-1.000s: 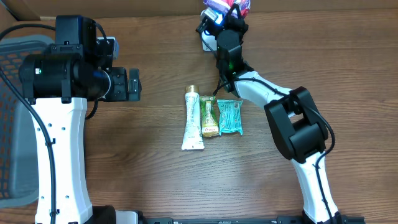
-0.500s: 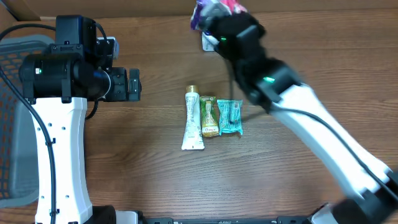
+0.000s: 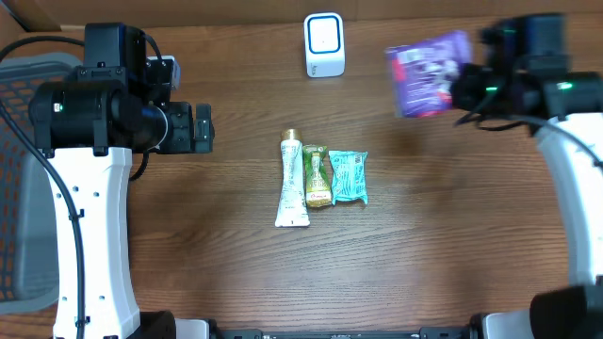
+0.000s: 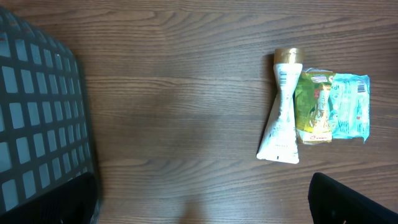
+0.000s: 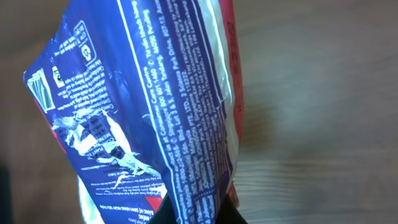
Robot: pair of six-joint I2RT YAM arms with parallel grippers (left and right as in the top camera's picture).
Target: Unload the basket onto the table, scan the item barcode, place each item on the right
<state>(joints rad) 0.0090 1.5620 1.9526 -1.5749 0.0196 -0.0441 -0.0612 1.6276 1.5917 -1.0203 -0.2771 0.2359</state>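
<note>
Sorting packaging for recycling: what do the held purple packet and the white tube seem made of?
Purple packet: probably thin glossy plastic film; it creases and catches light. White tube: likely soft plastic, fairly matte, with its end crimped flat. Its gold cap looks metallic, possibly coated plastic.

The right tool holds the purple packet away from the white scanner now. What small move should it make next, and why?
Probably lower the purple packet onto the table on the right side and release it. The right tool is shut on the packet and held it at the white scanner a second ago, so the scan seems to be done.
</note>
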